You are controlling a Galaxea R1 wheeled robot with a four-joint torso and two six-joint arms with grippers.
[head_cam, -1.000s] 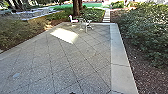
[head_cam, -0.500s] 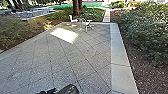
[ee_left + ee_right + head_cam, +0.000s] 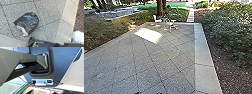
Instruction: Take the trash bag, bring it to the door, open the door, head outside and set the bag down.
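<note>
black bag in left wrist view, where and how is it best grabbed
Probably by its pale edge, coming down from above: the bag looks to lie low on the paving, and that edge is a narrow strip to pinch, while the dark rest is broad and rounded.

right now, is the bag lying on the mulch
No, the bag lies on the speckled paving, with the pale border between it and the mulch.
</note>
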